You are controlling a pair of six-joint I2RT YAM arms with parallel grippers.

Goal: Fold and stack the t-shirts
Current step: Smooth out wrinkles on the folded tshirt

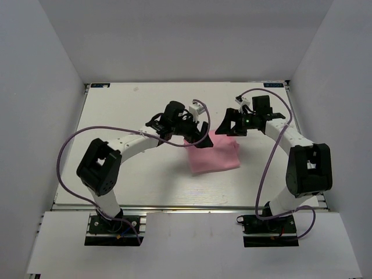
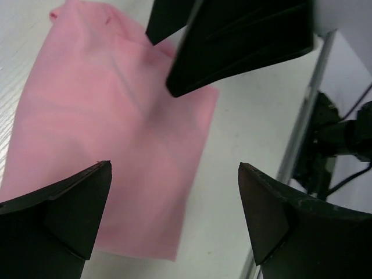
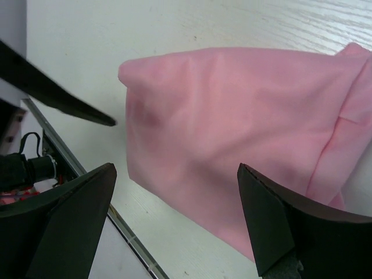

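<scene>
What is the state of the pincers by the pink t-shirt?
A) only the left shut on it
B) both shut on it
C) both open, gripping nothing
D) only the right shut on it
C: in the wrist views the left pincer and right pincer have their fingers spread wide, and the t-shirt lies folded on the table below.

You have bright, even light across the worktop; faint soft shadows hug the t-shirt, and the wrist views of it look slightly blurred, perhaps.
</scene>
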